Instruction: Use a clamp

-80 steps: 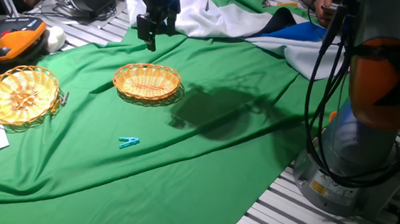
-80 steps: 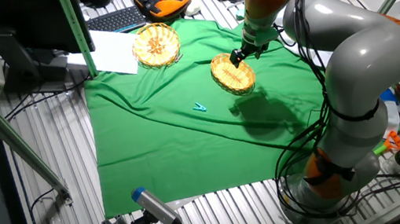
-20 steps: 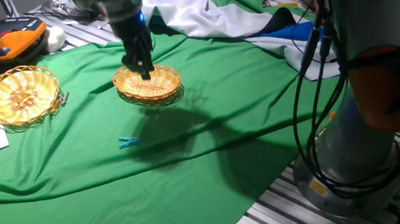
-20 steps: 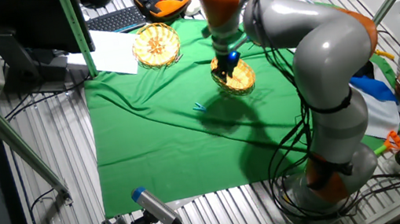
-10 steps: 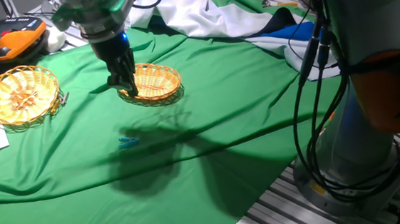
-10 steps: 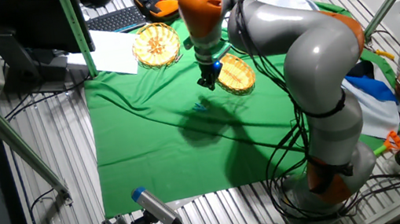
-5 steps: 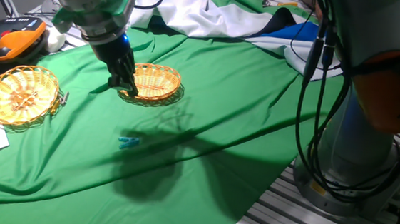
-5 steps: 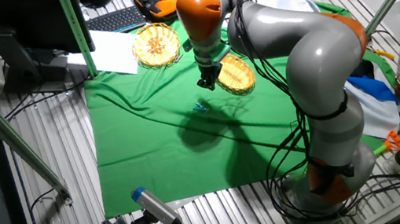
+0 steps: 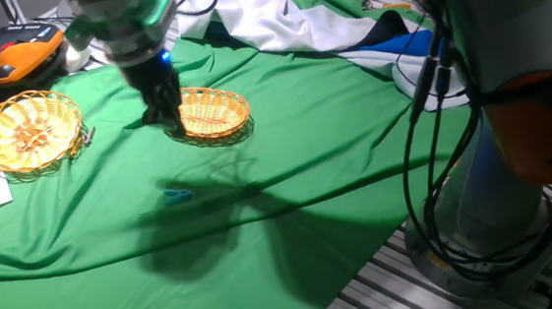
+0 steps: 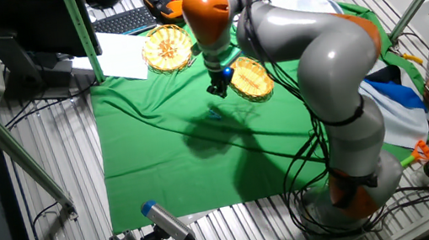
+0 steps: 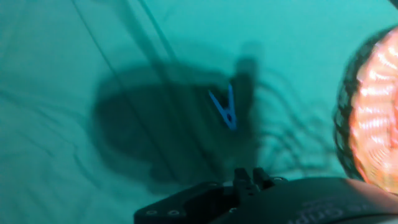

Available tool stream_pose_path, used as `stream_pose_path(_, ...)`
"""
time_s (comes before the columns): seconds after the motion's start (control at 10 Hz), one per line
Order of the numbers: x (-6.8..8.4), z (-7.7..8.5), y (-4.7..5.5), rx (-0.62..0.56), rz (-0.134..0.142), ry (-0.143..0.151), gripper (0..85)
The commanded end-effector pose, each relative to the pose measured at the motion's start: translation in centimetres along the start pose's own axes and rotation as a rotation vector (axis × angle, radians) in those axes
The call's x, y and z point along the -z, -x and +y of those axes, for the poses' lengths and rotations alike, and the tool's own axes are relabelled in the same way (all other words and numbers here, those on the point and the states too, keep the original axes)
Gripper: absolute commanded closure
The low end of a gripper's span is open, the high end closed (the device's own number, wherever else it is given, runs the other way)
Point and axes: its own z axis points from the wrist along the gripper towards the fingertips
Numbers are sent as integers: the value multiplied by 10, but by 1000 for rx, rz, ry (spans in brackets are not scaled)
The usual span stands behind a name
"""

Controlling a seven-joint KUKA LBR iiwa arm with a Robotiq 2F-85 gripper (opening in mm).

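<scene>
On the bench, the clip (image 9: 176, 197) lies in shadow at 6 o'clock from the end effector (image 9: 163, 118), whose grip I cannot tell; it may miss.

Both fixed views are bright. The moving grey and orange robot arm (image 9: 120, 9) looks smeared. Its dark shadow falls on the green cloth (image 9: 285, 165). The hand view is blurry and tinted blue-green.
</scene>
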Motion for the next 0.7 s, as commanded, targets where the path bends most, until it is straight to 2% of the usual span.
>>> stream_pose_path(0.0,-9,3,10,1,-2,4,510)
stream_pose_path(0.1,-20,5,19,8,-5,14,510)
stream_pose_path(0.3,-40,9,35,26,-18,6,510)
stream_pose_path(0.6,-65,12,44,29,-56,7,510)
